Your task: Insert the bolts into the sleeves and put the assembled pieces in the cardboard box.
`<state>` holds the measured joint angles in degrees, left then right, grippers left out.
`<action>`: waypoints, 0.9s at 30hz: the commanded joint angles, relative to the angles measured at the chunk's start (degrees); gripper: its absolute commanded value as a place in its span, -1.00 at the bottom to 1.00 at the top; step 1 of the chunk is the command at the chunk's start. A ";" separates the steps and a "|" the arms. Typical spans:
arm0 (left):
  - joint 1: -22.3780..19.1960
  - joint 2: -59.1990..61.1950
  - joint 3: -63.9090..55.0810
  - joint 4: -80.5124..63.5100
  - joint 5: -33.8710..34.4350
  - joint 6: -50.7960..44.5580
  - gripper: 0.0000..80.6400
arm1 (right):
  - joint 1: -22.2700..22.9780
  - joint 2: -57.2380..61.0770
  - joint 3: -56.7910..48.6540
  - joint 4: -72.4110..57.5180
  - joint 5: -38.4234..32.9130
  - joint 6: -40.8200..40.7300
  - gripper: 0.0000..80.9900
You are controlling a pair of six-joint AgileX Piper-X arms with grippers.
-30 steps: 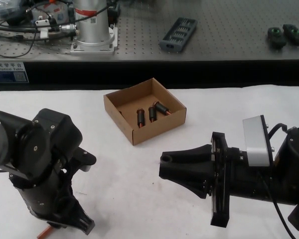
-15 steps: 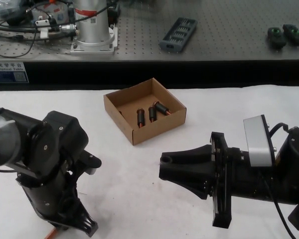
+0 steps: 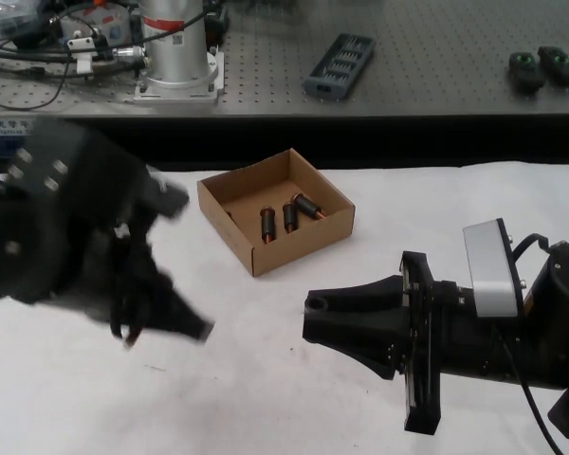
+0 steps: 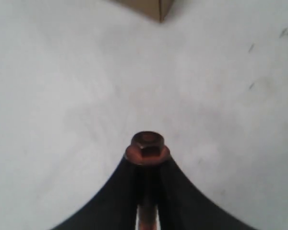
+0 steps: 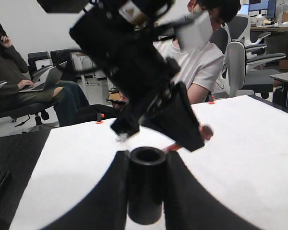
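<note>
The left gripper (image 4: 147,162) is clamped on a copper-coloured bolt (image 4: 147,145), whose hex head stands just clear of the fingertips while the shank runs back between the fingers. In the high view that arm hangs above the white cloth (image 3: 266,398), left of the box (image 3: 299,248). It is blurred there, so its tips are hard to make out. The right gripper (image 5: 145,165) is closed around a black sleeve (image 5: 145,187) (open bore showing at the far end). It sits over the right side of the cloth and points toward the left arm. In the right wrist view the bolt's head shows beyond the sleeve's mouth and to one side, apart from it. Three assembled pieces (image 3: 266,223) lie side by side in the box.
</note>
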<state>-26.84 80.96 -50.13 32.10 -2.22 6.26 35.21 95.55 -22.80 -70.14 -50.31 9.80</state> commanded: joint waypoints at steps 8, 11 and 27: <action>-0.20 -14.45 12.29 -38.81 27.72 -5.15 -0.98 | -0.37 -0.74 -0.02 2.17 2.03 -2.32 -0.86; -0.20 -15.76 20.67 -56.77 30.16 -6.59 -0.98 | -0.37 -0.74 -0.02 2.17 2.03 -2.63 -0.86; -0.20 -15.95 34.07 -99.01 37.84 -26.75 -0.98 | 1.52 -0.74 -1.20 4.00 2.03 -3.36 -0.86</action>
<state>-26.84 65.50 -16.04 -65.37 32.00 -18.28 35.95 95.55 -23.29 -65.76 -48.32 6.91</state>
